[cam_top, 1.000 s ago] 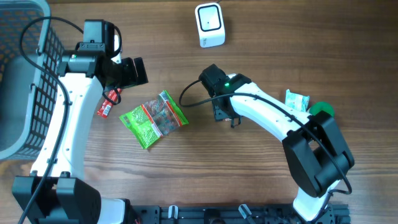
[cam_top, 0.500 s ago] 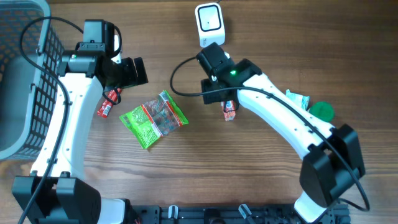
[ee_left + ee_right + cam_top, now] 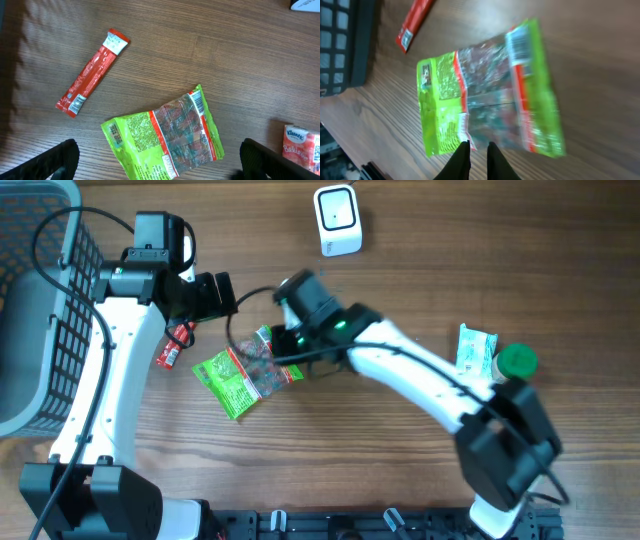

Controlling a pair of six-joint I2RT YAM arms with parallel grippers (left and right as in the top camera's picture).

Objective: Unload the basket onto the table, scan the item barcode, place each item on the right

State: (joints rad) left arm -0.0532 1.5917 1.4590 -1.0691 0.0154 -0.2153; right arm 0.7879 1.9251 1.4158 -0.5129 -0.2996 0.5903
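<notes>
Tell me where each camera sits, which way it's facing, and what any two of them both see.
Overhead: above the table, looking straight down at left arm, right arm, basket, scanner, bag.
Left wrist: on the left arm, looking down at stick, bag, tissue pack; its spread fingers at the bottom corners.
Right wrist: on the right arm, looking down over the bag toward the basket; its fingers close together at bottom.
Shared: all three show bag and stick.

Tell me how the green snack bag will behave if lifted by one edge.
The green snack bag looks thin and crinkled, so it will probably flop. It lies nearly flat, so it is likely light. Its glossy film may slip.
</notes>
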